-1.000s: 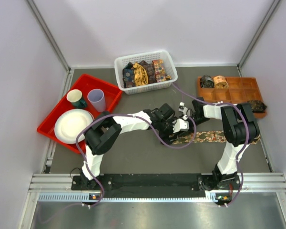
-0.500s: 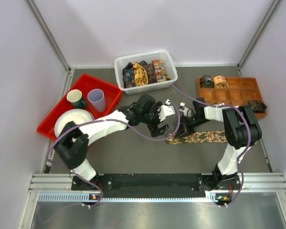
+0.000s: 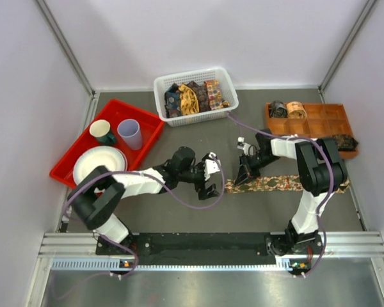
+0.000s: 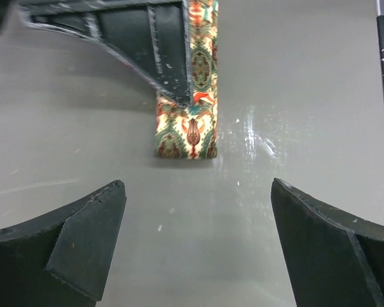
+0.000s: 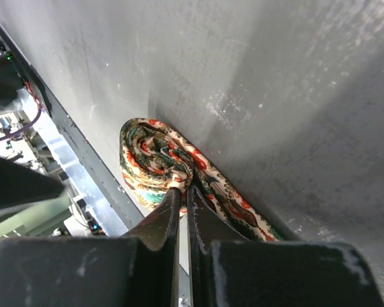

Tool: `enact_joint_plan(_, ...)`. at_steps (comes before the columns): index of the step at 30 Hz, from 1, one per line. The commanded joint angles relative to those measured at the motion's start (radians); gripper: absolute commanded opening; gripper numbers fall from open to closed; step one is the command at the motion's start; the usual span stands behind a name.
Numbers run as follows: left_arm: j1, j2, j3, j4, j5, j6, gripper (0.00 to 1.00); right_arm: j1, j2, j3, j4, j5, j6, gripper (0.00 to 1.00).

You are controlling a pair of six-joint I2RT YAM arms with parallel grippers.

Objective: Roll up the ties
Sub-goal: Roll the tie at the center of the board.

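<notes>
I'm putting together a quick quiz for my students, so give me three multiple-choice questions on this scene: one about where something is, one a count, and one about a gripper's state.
1. Where is the plate?
A. in the red tray
B. in the basket
C. in the orange box

2. How many cups stand in that tray?
A. one
B. two
C. four

3. The right gripper is
A. wide open
B. shut on the tie
C. out of view

Answers:
1 A: the top view shows the plate lying inside the red tray.
2 B: a green mug and a lilac one stand behind the plate.
3 B: the right wrist view shows its fingers pinched together on the tie's curled end.
</notes>
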Motion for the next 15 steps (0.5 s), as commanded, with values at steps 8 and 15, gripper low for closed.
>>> enact_joint_plan(8,-0.012,0.351,-0.006,0.647,0.097,-0.149,0.97,0.018,0.125,0.051,-0.069,0.269,-0.036,0.0)
enact_joint_plan(15,-0.012,0.492,0.026,0.793,0.136,-0.211,0.83,0.028,0.125,0.086,-0.099,0.324,-0.01,0.0)
